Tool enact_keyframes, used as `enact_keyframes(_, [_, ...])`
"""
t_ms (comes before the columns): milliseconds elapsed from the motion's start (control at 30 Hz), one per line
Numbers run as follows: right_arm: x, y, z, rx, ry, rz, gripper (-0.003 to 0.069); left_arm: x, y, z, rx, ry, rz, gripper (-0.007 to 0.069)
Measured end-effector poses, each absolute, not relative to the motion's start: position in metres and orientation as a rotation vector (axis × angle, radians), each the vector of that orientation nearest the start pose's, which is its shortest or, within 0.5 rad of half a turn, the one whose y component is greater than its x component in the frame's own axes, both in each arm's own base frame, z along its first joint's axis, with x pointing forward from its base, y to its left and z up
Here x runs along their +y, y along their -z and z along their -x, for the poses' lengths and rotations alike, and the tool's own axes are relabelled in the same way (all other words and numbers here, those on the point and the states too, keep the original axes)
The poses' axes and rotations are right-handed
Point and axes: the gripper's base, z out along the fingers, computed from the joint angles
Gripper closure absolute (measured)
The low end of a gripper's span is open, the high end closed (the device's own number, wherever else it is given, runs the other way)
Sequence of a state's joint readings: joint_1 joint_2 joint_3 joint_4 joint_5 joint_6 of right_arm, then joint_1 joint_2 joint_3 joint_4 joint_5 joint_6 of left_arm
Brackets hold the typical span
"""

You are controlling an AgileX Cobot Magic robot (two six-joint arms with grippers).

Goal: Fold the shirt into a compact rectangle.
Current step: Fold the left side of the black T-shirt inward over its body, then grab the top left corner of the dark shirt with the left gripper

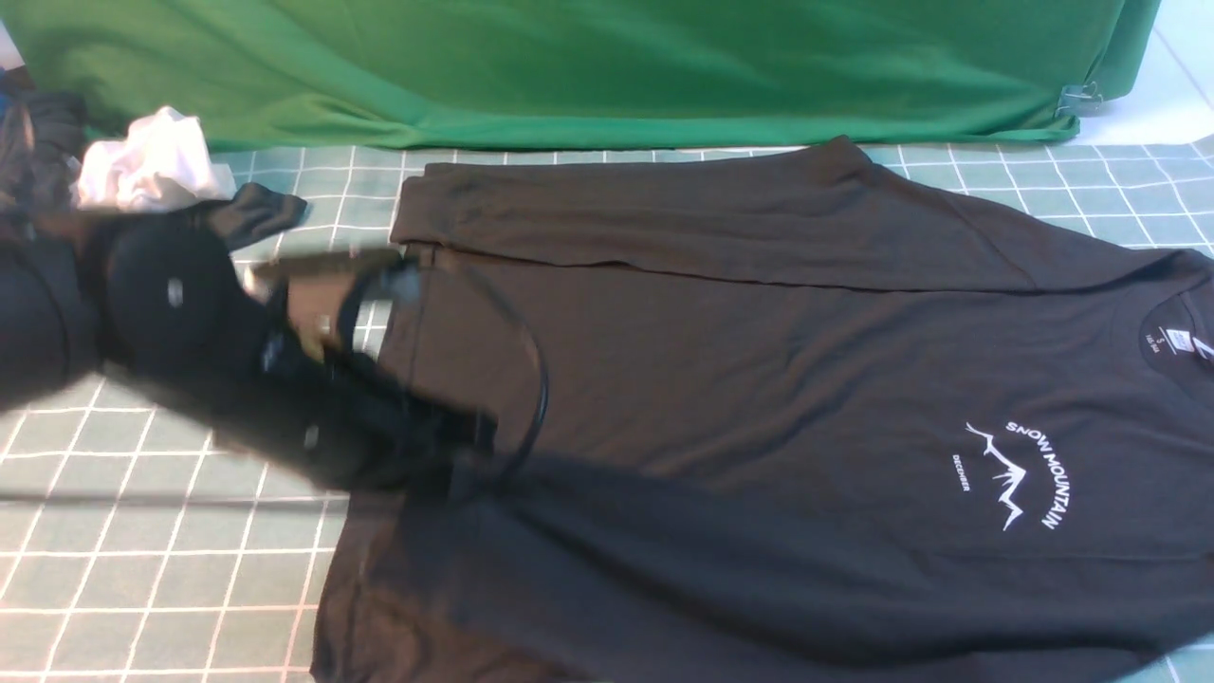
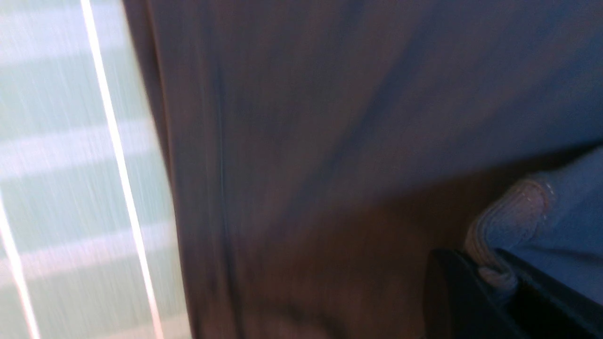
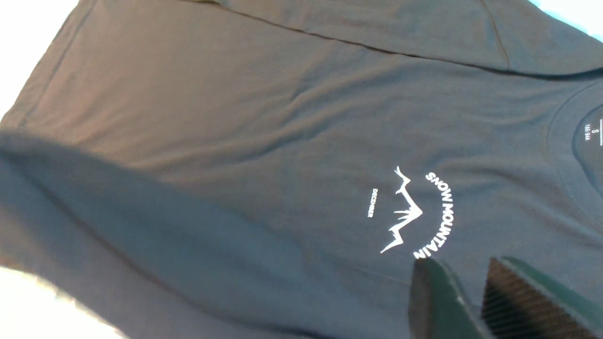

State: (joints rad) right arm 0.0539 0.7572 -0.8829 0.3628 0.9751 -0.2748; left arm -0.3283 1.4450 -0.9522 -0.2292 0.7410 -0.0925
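Note:
The black shirt (image 1: 759, 379) lies spread over the checked mat, with its white mountain print (image 1: 1020, 474) and neck label (image 1: 1176, 340) at the right. Its far long edge is folded in over the body. My left gripper (image 1: 469, 441), motion-blurred, sits at the shirt's left end. In the left wrist view the left gripper (image 2: 490, 270) is shut on a bunched fold of the shirt (image 2: 330, 117). My right gripper (image 3: 459, 263) hovers part open high above the table, nothing between its fingers. It is outside the front view.
A white cloth (image 1: 147, 161) and a smaller dark garment (image 1: 256, 213) are bunched at the back left. A green backdrop cloth (image 1: 569, 66) hangs along the far edge, held by a metal clip (image 1: 1076, 98). Teal grid mat (image 1: 142, 531) shows at the left.

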Motion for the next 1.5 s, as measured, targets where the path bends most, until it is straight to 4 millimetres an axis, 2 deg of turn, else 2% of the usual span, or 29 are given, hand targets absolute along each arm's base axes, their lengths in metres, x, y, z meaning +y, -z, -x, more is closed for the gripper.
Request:
enact_keyframes(100, [0.034, -0.361, -0.125, 2.267, -0.337, 0.288, 0.0505, -0.106, -0.262, -0.282, 2.679, 0.367, -0.127, 0.0611])
enact_keyframes(200, [0.034, -0.361, -0.125, 2.267, -0.337, 0.288, 0.0504, -0.103, -0.259, -0.306, 2.680, 0.361, -0.055, 0.0611])
enact_keyframes(300, [0.034, -0.361, -0.125, 2.267, -0.337, 0.288, 0.0503, -0.091, -0.249, -0.330, 2.681, 0.341, 0.027, 0.0611])
enact_keyframes(333, [0.034, -0.361, -0.125, 2.267, -0.337, 0.288, 0.0503, -0.090, -0.248, -0.332, 2.678, 0.340, 0.032, 0.0611])
enact_keyframes(400, [0.034, -0.361, -0.125, 2.267, -0.337, 0.288, 0.0503, -0.078, -0.232, -0.353, 2.683, 0.316, 0.100, 0.0611])
enact_keyframes(433, [0.034, -0.361, -0.125, 2.267, -0.337, 0.288, 0.0503, -0.077, -0.232, -0.354, 2.681, 0.315, 0.104, 0.0611])
enact_keyframes(567, [0.034, -0.361, -0.125, 2.267, -0.337, 0.288, 0.0503, -0.065, -0.209, -0.381, 2.701, 0.315, 0.193, 0.0611])
enact_keyframes(767, [0.034, -0.361, -0.125, 2.267, -0.337, 0.288, 0.0503, -0.063, -0.184, -0.401, 2.726, 0.319, 0.241, 0.0587])
enact_keyframes(833, [0.034, -0.361, -0.125, 2.267, -0.336, 0.288, 0.0500, -0.063, -0.179, -0.405, 2.722, 0.319, 0.257, 0.0543])
enact_keyframes(967, [0.034, -0.361, -0.125, 2.267, -0.336, 0.288, 0.0496, -0.062, -0.189, -0.414, 2.675, 0.320, 0.252, 0.0438])
enact_keyframes(1000, [0.034, -0.361, -0.125, 2.267, -0.336, 0.288, 0.0494, -0.062, -0.199, -0.421, 2.635, 0.317, 0.241, 0.0389])
enact_keyframes(1033, [0.034, -0.361, -0.125, 2.267, -0.336, 0.288, 0.0494, -0.062, -0.202, -0.423, 2.621, 0.318, 0.238, 0.0375])
enact_keyframes(1067, [0.034, -0.361, -0.125, 2.267, -0.336, 0.288, 0.0494, -0.062, -0.217, -0.433, 2.555, 0.326, 0.231, 0.0321])
enact_keyframes(1100, [0.033, -0.361, -0.125, 2.267, -0.335, 0.288, 0.0494, -0.062, -0.226, -0.438, 2.516, 0.336, 0.237, 0.0298])
enact_keyframes(1267, [0.033, -0.361, -0.125, 2.267, -0.335, 0.289, 0.0494, -0.057, -0.254, -0.470, 2.401, 0.385, 0.316, 0.0277])
enact_keyframes(1333, [0.033, -0.361, -0.125, 2.267, -0.335, 0.289, 0.0494, -0.055, -0.251, -0.478, 2.421, 0.393, 0.351, 0.0286])
enact_keyframes(1400, [0.033, -0.361, -0.125, 2.267, -0.335, 0.289, 0.0490, -0.047, -0.235, -0.494, 2.498, 0.393, 0.413, 0.0311])
enact_keyframes(1433, [0.033, -0.361, -0.125, 2.267, -0.335, 0.289, 0.0489, -0.046, -0.237, -0.495, 2.491, 0.394, 0.413, 0.0312])
enact_keyframes(1500, [0.033, -0.361, -0.125, 2.267, -0.335, 0.289, 0.0486, -0.041, -0.213, -0.506, 2.558, 0.379, 0.440, 0.0320])
